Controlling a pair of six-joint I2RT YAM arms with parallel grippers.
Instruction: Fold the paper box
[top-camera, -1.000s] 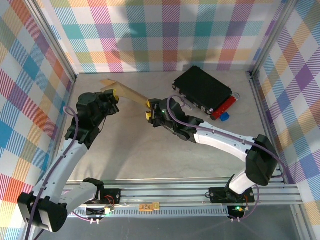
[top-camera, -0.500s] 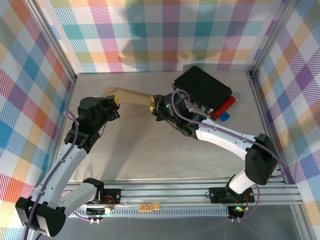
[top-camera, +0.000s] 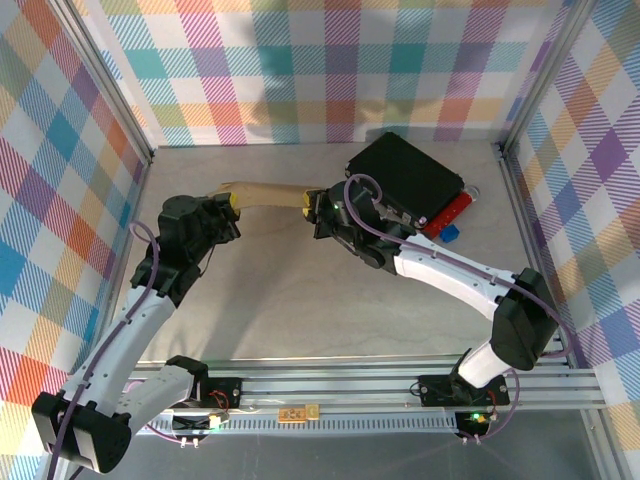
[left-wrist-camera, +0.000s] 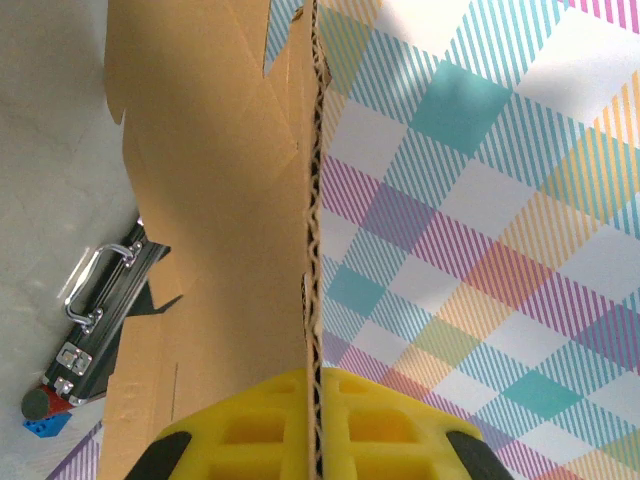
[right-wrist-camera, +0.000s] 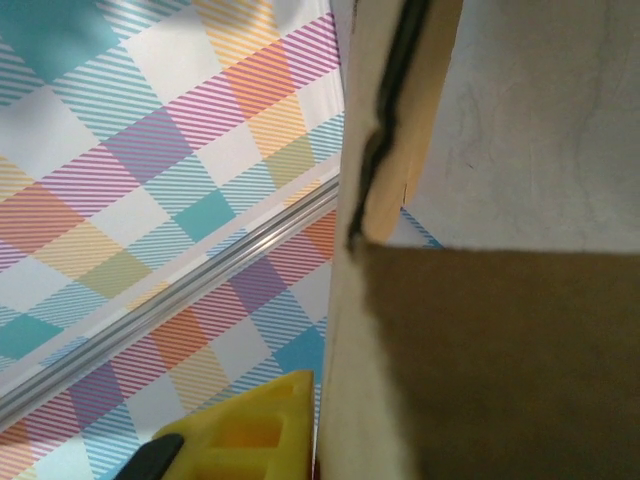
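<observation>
The left hand (top-camera: 230, 206) is clenched on one end of the paper box (top-camera: 268, 192). The left wrist view shows the corrugated edge pinched between its yellow fingers (left-wrist-camera: 240, 440). The right hand (top-camera: 311, 204) grips the opposite end, with one yellow pad (right-wrist-camera: 245, 435) against the board. The sheet spans both hands and appears raised above the desk (top-camera: 270, 290). Beyond the right hand lies a black case (top-camera: 405, 180).

Risks:
- Unequal pull may buckle or tear the board.
- A shallow pinch may slip and drop one end.
- An outward swing may strike the case.
</observation>
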